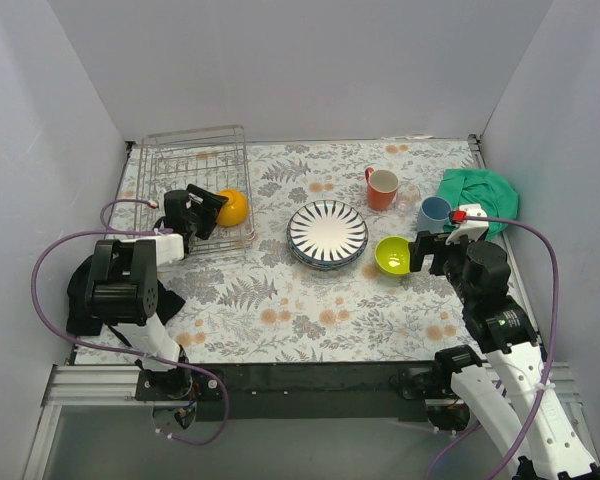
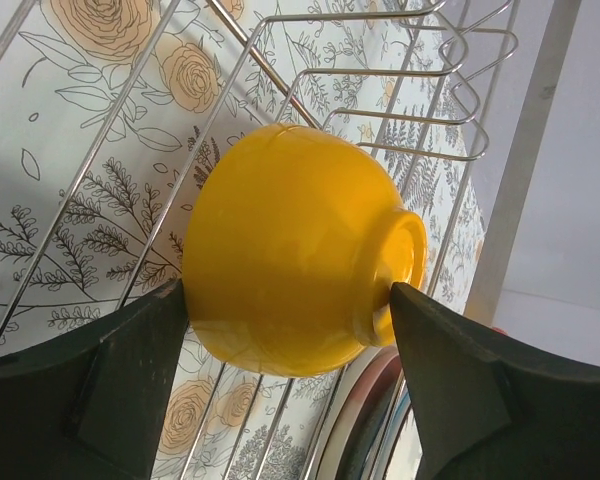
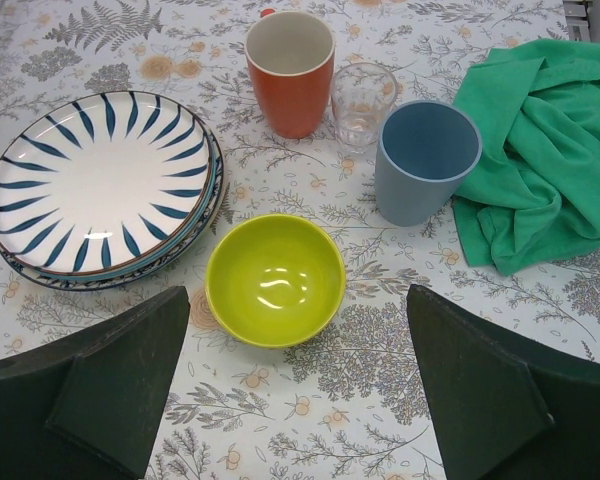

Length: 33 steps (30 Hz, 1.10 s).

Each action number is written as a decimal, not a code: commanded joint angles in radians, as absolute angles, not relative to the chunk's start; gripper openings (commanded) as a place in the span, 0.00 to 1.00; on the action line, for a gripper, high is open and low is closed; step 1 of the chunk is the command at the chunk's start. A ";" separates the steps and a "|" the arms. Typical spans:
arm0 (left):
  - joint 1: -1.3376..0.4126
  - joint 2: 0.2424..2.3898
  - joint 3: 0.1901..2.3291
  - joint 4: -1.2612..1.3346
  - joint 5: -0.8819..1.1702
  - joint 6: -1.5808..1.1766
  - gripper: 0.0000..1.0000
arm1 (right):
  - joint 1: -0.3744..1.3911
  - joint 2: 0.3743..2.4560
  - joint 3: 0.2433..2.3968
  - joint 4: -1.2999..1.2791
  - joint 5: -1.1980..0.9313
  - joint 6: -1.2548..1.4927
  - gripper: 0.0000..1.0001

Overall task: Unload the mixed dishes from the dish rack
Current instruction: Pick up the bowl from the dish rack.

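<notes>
**Operator:** Which arm is on the work, and what is its gripper doing?

**Technician:** The left gripper (image 2: 290, 312) is closing around the yellow bowl (image 2: 290, 250). One finger is by the wall near the rim and the other is beside the foot ring. The right gripper (image 3: 298, 300) is spread apart with nothing between its fingers, and hangs over the green bowl (image 3: 275, 278).

**Operator:** Where is the yellow bowl?

**Technician:** It is at the right-hand side of the dish rack (image 1: 195, 160), directly between the left fingers. The rack wires lie behind it in the wrist view. It lies tilted on its side. Its rim-to-foot axis runs roughly across the gap between the jaws, with the foot toward the right finger. I cannot tell whether it is touching a wire.

**Operator:** What relation governs the next move?

**Technician:** It is the direction from the rack to the unloaded dishes. The plates (image 1: 327, 232), mug (image 3: 290, 70), glass (image 3: 363, 100) and blue cup (image 3: 425, 160) stand on the table (image 1: 280, 300), to the right of the rack. The green bowl stands there too. In my judgement the bowl must rise over the rack's side rail and then travel right. The left arm is much the nearer arm. The top view shows no other dish in the rack, so this appears to be the last item.
</notes>
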State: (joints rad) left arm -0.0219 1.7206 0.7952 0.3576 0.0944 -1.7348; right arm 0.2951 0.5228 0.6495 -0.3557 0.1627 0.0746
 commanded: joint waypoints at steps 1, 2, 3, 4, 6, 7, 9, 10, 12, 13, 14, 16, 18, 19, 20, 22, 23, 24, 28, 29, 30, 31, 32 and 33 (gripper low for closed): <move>-0.017 1.652 0.782 0.334 0.069 -1.707 0.73 | 0.301 0.512 0.649 -0.305 0.181 0.064 0.97; -0.017 1.645 0.782 0.331 0.068 -1.706 0.72 | 0.301 0.512 0.649 -0.304 0.179 0.064 0.97; -0.017 1.631 0.782 0.330 0.067 -1.706 0.71 | 0.301 0.514 0.650 -0.304 0.179 0.064 0.98; -0.017 1.623 0.782 0.328 0.066 -1.704 0.70 | 0.301 0.514 0.650 -0.305 0.179 0.063 0.97; -0.017 1.608 0.782 0.324 0.064 -1.698 0.69 | 0.301 0.512 0.653 -0.305 0.176 0.064 0.97; -0.017 1.594 0.784 0.319 0.066 -1.694 0.69 | 0.301 0.514 0.653 -0.305 0.176 0.063 0.97; -0.017 1.579 0.787 0.311 0.064 -1.684 0.66 | 0.301 0.514 0.655 -0.304 0.173 0.063 0.97; -0.017 1.565 0.788 0.308 0.063 -1.680 0.66 | 0.301 0.517 0.657 -0.305 0.173 0.064 0.97; -0.017 1.554 0.798 0.290 0.054 -1.658 0.63 | 0.301 0.518 0.658 -0.304 0.169 0.064 0.97; -0.017 1.545 0.801 0.284 0.051 -1.652 0.61 | 0.299 0.518 0.660 -0.305 0.169 0.064 0.97; -0.017 1.540 0.804 0.276 0.040 -1.645 0.59 | 0.301 0.520 0.660 -0.307 0.167 0.064 0.97; -0.017 1.531 0.814 0.255 0.034 -1.620 0.55 | 0.301 0.525 0.663 -0.308 0.164 0.063 0.97; -0.017 1.513 0.821 0.233 0.023 -1.600 0.51 | 0.301 0.528 0.666 -0.310 0.153 0.064 0.97; -0.017 1.505 0.831 0.224 0.020 -1.576 0.50 | 0.301 0.529 0.669 -0.311 0.149 0.064 0.97; -0.017 1.487 0.836 0.210 0.014 -1.562 0.49 | 0.301 0.531 0.672 -0.313 0.138 0.064 0.97; -0.017 1.467 0.851 0.193 0.012 -1.505 0.45 | 0.301 0.535 0.681 -0.318 0.126 0.064 0.97; -0.017 1.453 0.857 0.187 0.012 -1.481 0.44 | 0.301 0.538 0.686 -0.318 0.108 0.063 0.97; -0.017 1.427 0.862 0.177 0.012 -1.456 0.44 | 0.301 0.546 0.689 -0.319 0.097 0.063 0.97; -0.020 1.355 0.885 0.158 0.012 -1.323 0.43 | 0.301 0.569 0.709 -0.331 0.038 0.066 0.97; -0.021 1.341 0.894 0.153 0.011 -1.269 0.42 | 0.301 0.575 0.716 -0.333 0.011 0.066 0.97; -0.029 1.327 0.902 0.149 0.012 -1.234 0.42 | 0.301 0.583 0.719 -0.333 0.006 0.064 0.97; -0.037 1.307 0.911 0.140 0.012 -1.206 0.42 | 0.301 0.587 0.722 -0.334 -0.024 0.066 0.97; -0.044 1.298 0.920 0.120 0.014 -1.150 0.42 | 0.301 0.592 0.727 -0.337 -0.049 0.064 0.97; -0.066 1.290 0.939 0.114 0.012 -1.123 0.42 | 0.301 0.601 0.733 -0.339 -0.060 0.067 0.96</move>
